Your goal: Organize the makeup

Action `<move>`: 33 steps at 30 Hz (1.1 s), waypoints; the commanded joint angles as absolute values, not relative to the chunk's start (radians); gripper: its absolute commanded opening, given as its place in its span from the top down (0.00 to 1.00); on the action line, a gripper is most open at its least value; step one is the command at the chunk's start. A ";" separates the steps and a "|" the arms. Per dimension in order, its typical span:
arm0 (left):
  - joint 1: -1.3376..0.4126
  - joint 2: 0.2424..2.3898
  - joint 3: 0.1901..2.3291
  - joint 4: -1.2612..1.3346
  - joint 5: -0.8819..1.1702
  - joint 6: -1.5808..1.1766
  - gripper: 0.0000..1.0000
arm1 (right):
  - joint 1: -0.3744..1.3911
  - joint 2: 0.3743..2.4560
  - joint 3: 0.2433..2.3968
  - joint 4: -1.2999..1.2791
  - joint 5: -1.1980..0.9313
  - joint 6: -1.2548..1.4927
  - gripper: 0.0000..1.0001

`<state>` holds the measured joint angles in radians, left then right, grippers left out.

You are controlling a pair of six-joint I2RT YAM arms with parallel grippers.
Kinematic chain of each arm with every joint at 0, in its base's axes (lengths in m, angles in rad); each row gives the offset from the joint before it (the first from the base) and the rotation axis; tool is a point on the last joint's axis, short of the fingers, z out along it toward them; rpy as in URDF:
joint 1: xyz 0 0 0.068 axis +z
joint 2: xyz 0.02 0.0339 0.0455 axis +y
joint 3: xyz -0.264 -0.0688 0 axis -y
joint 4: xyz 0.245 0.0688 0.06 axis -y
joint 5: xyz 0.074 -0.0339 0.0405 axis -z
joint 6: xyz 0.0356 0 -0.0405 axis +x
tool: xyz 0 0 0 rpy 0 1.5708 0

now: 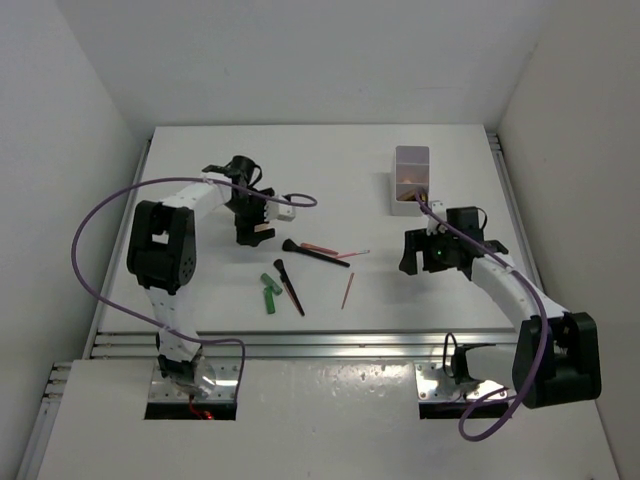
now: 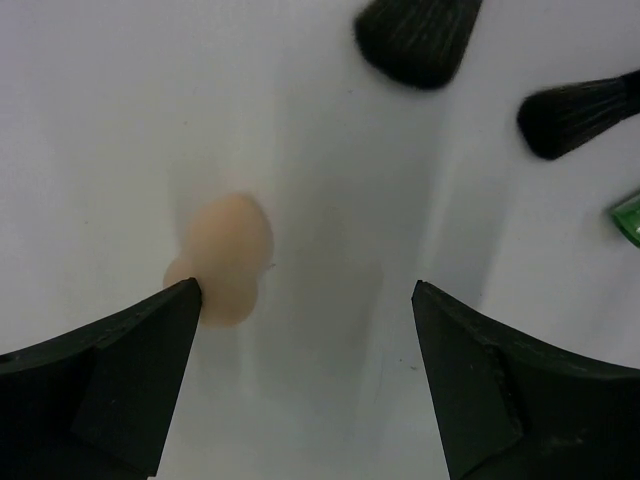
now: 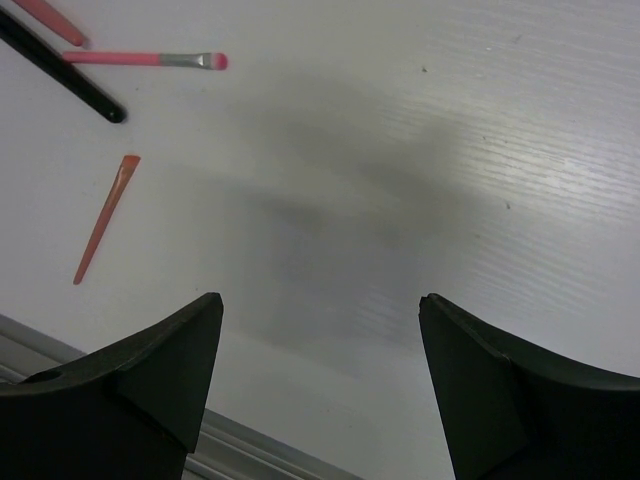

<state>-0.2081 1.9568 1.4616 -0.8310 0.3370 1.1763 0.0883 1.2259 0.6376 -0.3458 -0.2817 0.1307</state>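
- The left gripper (image 2: 305, 300) has its jaws wide apart. It holds nothing.
- A peach sponge (image 2: 228, 252) lies on the table (image 1: 350, 160), right by the tip of the finger on the left side of the wrist view. I cannot tell if they touch. The sponge sits off to one side, not in the middle of the gap.
- I think the jaws are this wide because the sponge is fat and soft. To pick it up, the gripper would need to slide over so the sponge sits between both fingers.
- A bit farther out are 2 black brush heads (image 2: 415, 40) and the corner of a green tube (image 2: 630, 215). They are close, so a careless move could bump them.
- The right gripper (image 3: 320, 310) also has its jaws wide apart and holds nothing. Only bare table is under the gap.
- Off to one side of it lie a thin pink brush (image 3: 150, 58), a black handle (image 3: 60, 70) and an orange-pink stick (image 3: 103, 218). None of them is between the fingers.
- The white box (image 1: 412, 160) stands upright at the far right of the table, just past the right gripper. Something tan or gold sits inside, but it is too small to name.
- Most of the makeup lies loose in the middle, between the 2 arms. I think the job is far from done.
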 commanded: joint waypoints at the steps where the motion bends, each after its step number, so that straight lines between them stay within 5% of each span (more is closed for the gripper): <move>1: -0.207 1.948 1.471 -0.712 0.331 1.191 0.07 | 0.109 1.227 0.680 -0.341 -0.299 0.115 0.20; 16: -0.207 2.051 1.460 -0.549 0.301 1.146 0.08 | 0.118 1.213 0.658 -0.333 -0.287 0.115 0.20; 22: -0.218 2.097 1.493 -0.528 0.270 1.146 0.43 | 0.117 1.252 0.698 -0.345 -0.287 0.107 0.20; 26: -0.227 2.097 1.502 -0.528 0.270 1.137 0.92 | 0.118 1.284 0.724 -0.354 -0.287 0.106 0.20; 28: -0.227 2.085 1.502 -0.528 0.270 1.127 1.00 | 0.118 1.290 0.732 -0.354 -0.288 0.109 0.20; 33: -0.236 2.063 1.632 -0.528 0.307 0.988 1.00 | 0.103 1.301 0.721 -0.324 -0.290 0.158 0.20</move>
